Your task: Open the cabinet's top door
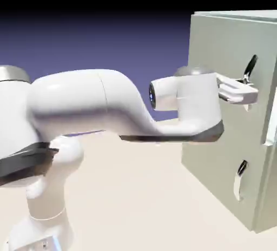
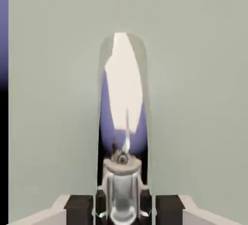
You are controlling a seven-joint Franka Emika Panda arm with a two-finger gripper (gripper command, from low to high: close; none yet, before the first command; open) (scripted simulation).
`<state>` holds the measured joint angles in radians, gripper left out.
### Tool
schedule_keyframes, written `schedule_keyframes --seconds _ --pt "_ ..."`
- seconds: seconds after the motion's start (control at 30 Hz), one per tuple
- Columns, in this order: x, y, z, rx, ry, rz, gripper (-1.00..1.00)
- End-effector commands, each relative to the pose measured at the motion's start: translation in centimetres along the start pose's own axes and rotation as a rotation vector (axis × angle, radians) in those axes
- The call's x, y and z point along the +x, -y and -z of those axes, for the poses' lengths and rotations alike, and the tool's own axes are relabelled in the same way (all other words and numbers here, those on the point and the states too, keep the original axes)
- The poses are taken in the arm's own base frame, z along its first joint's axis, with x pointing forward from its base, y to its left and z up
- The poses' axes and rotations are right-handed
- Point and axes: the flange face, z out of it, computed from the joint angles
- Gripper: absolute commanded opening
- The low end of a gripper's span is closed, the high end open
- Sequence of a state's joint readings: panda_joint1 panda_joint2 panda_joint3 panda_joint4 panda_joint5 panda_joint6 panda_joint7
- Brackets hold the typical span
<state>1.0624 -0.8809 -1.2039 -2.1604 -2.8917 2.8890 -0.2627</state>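
The cabinet (image 1: 212, 152) stands at the exterior view's right, a pale grey-green box. The top door (image 1: 213, 44) is its taller front panel and lies flush with the front. That door's curved silver-black handle (image 1: 250, 67) runs down into my gripper (image 1: 246, 89), which is level with the handle's lower part. In the hand view the handle (image 2: 123, 117) rises upright from between the dark fingertips (image 2: 80, 207) over the flat door panel (image 2: 198, 98). My gripper (image 2: 123, 208) is open around it.
Below sits the shorter panel with a smaller handle (image 1: 241, 170). My white arm (image 1: 108, 104) stretches level from the lower left across the beige table (image 1: 140, 190). The cabinet's side edge (image 1: 269, 131) is at the far right.
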Motion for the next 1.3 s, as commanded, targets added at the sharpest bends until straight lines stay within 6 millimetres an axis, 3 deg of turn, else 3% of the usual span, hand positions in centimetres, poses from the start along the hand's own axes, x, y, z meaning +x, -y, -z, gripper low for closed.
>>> schedule_keyframes --seconds 0.0,0.37,0.93,1.27 --pt "0.1 -0.1 0.5 0.008 0.007 0.000 -1.00" --pt "1.6 -1.6 5.1 0.093 0.092 0.000 -1.00" --pt "3.4 -3.4 9.4 0.177 0.175 0.000 -1.00" --pt "6.6 -6.6 14.8 0.294 0.293 0.000 -1.00"
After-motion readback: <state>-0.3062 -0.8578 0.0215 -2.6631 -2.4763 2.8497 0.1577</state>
